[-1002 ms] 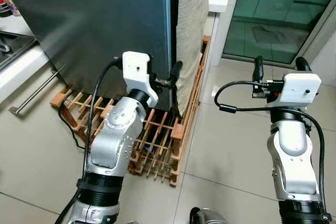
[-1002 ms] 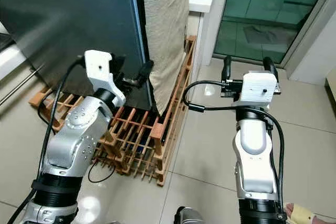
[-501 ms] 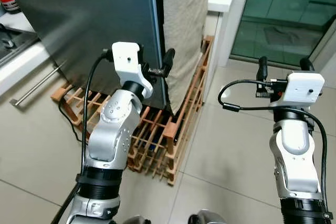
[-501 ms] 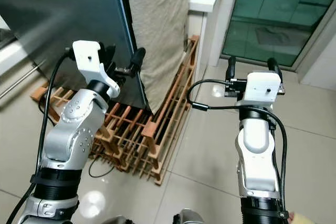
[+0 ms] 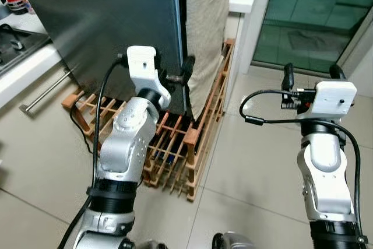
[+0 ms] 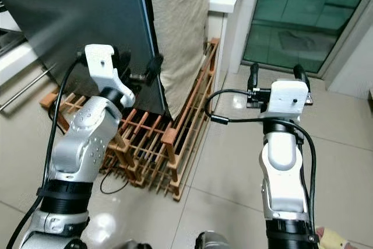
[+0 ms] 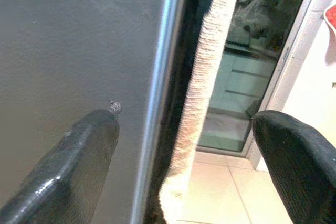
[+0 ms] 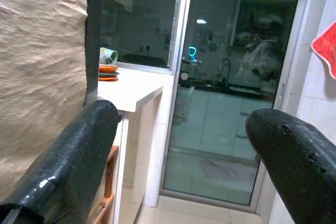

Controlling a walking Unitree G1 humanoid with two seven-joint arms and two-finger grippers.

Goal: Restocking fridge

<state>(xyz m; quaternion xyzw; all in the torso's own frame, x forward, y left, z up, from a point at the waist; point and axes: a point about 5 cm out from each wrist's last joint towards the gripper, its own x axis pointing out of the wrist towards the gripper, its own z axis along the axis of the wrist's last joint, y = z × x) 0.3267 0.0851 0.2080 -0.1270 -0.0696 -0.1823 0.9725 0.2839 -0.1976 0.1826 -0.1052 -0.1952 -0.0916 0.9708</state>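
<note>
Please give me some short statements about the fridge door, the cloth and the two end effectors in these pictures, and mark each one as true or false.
1. The left end effector is at the edge of the dark fridge door, with its fingers spread apart. True.
2. The right end effector grips the beige cloth. False: it is open in the air above the tiled floor, holding nothing.
3. The fridge stands on a wooden slatted rack. True.
4. The beige cloth lies flat on the floor. False: it hangs down beside the door edge.
5. A glass door is behind the right arm. True.
</note>
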